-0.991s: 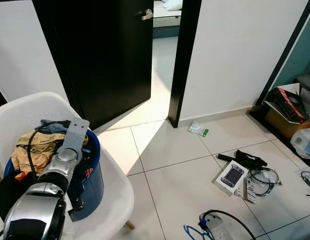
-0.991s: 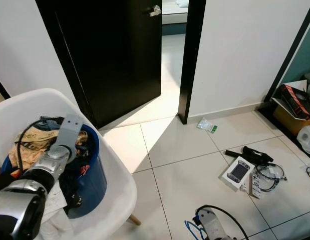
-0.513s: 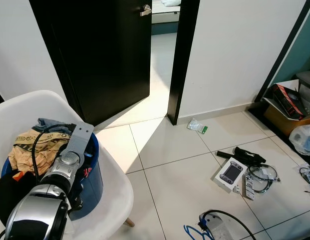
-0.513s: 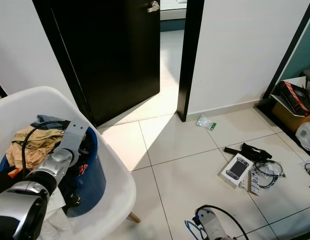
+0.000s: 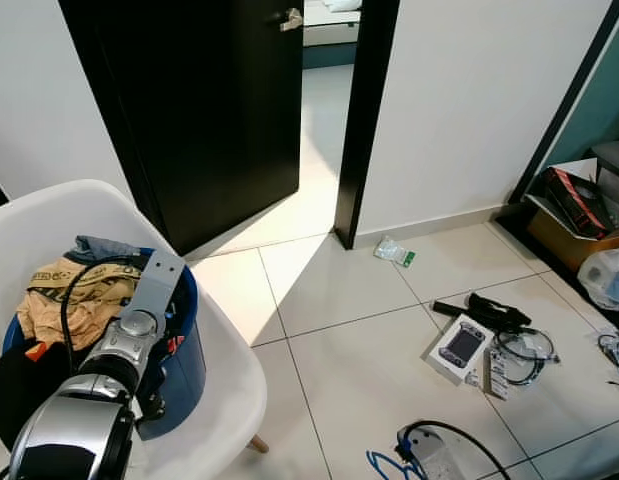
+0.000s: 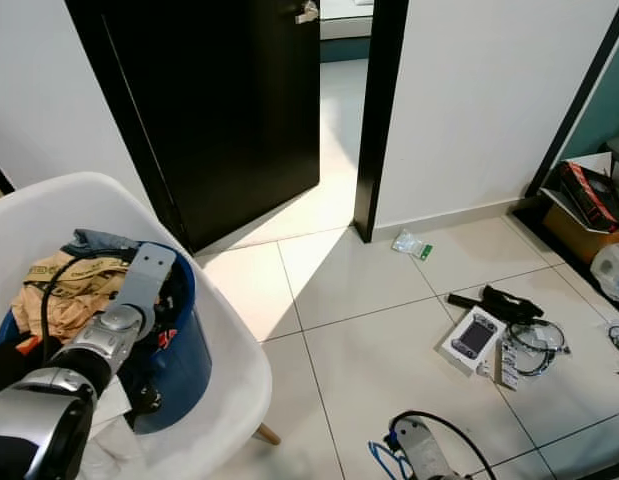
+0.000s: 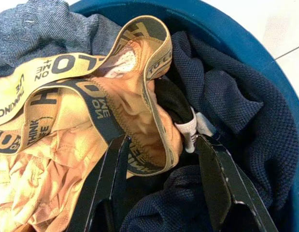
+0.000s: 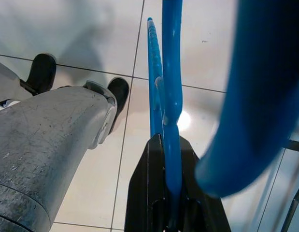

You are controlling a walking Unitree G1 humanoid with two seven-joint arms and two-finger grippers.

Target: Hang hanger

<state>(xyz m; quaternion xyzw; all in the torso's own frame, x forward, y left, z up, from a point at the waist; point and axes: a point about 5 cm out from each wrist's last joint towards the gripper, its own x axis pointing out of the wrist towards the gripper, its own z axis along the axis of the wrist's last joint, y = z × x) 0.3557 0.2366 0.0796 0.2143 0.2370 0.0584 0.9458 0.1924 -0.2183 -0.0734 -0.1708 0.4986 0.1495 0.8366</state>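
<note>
Below, left claw [image 7: 161,193] spread apart, poised over clothes [image 7: 67,111] piled in a blue bucket [image 5: 189,350] on a white chair [image 5: 224,385]. Right claw [image 8: 166,193] clamped on the blue hanger [image 8: 171,87], held low above the tiled floor [image 5: 359,340] beside the robot's leg [image 8: 48,145]. Black door [image 5: 209,110] ajar beyond.

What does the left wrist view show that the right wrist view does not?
Left wrist view: the left gripper, jaws open, over a blue laundry basket holding tan underwear with a lettered waistband and dark navy clothes.
Right wrist view: the right gripper, jaws shut on a blue hanger, above the tiled floor beside the robot's own grey leg.
Shared: each looks down along its own black fingers.
</note>
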